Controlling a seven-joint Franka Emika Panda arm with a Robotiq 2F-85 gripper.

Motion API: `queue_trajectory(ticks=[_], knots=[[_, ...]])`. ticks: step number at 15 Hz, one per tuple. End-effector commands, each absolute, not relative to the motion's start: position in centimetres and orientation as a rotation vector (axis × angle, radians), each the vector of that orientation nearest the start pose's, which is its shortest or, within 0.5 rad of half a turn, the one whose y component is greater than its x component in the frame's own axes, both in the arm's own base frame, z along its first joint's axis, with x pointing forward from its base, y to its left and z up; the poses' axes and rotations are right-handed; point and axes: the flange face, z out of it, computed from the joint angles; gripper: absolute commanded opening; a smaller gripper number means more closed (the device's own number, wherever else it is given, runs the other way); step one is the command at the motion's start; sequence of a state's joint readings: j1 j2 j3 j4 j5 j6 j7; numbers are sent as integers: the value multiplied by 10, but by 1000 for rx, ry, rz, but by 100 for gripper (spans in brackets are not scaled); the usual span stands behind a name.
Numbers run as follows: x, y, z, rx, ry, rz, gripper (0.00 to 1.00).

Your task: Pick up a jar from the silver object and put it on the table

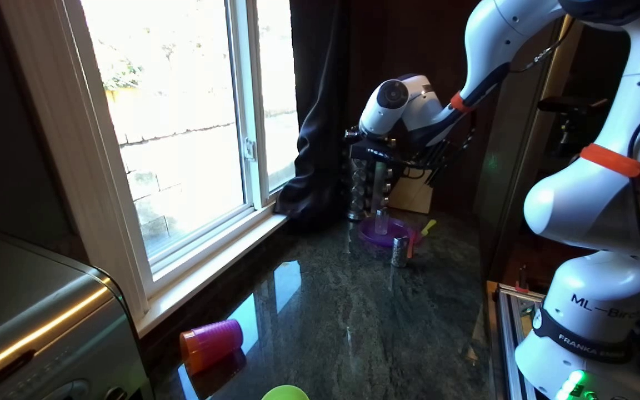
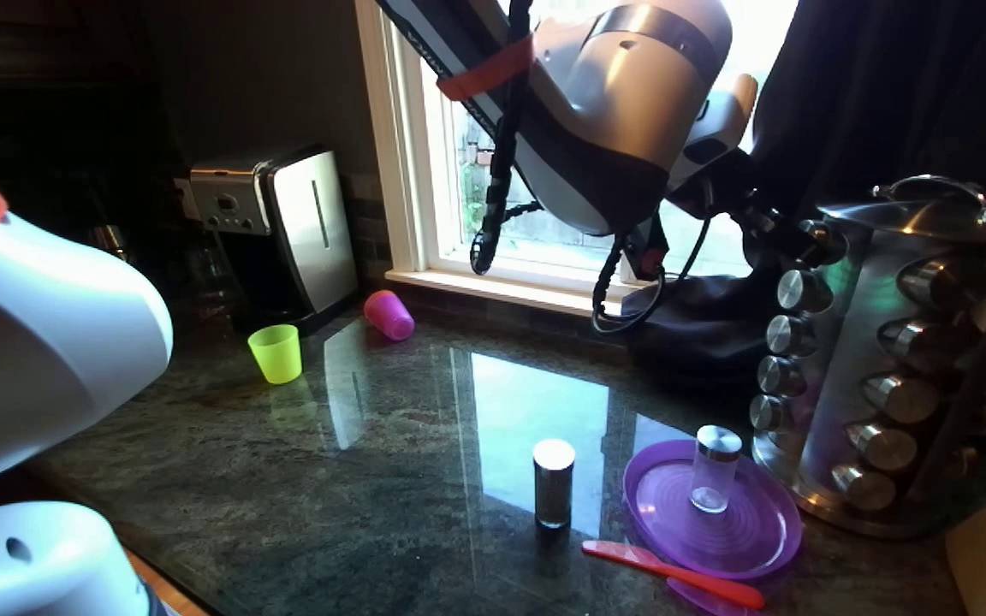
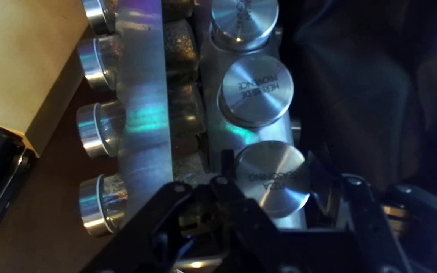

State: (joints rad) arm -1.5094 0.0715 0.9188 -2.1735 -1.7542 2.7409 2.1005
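While the jar (image 3: 273,180) marked PIZZA SEASONING sits high at the rack (image 3: 143,91), the gripper (image 3: 271,165) straddles it, can't tell if pinching, with plate (image 2: 750,535) bearing another jar (image 2: 715,470) just beside the rack, then cylinder (image 2: 554,484) and knife (image 2: 673,571), pink cup (image 2: 389,316) and green cup (image 2: 276,356) farther off on the table (image 2: 356,513).

On the surface (image 2: 330,496), in an exterior view, we have the rack (image 2: 844,368) at the right, a plate (image 2: 668,526) just to its left and a jar (image 2: 714,479) standing on that plate. Left of the plate we find a canister (image 2: 554,488); before the plate, a knife (image 2: 673,571). Far left we see an upright cup (image 2: 276,355), behind it an appliance (image 2: 317,239), and right of the appliance a toppled cup (image 2: 389,316). A curtain (image 2: 707,329) hangs behind the rack, on its left. In the wrist view we find a rack jar (image 3: 266,191) between the fingers of the end effector (image 3: 271,167).
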Motion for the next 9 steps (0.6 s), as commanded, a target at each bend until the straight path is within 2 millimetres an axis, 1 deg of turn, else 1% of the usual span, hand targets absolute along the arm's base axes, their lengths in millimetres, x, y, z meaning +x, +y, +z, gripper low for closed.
queue_trajectory(ticks=[1,6,9], knots=[[477,-270,400,-2662,1778,-1633,25],[473,-249,404,-2699,1831,-1594,25],[470,-237,404,-2737,1885,-1553,25]])
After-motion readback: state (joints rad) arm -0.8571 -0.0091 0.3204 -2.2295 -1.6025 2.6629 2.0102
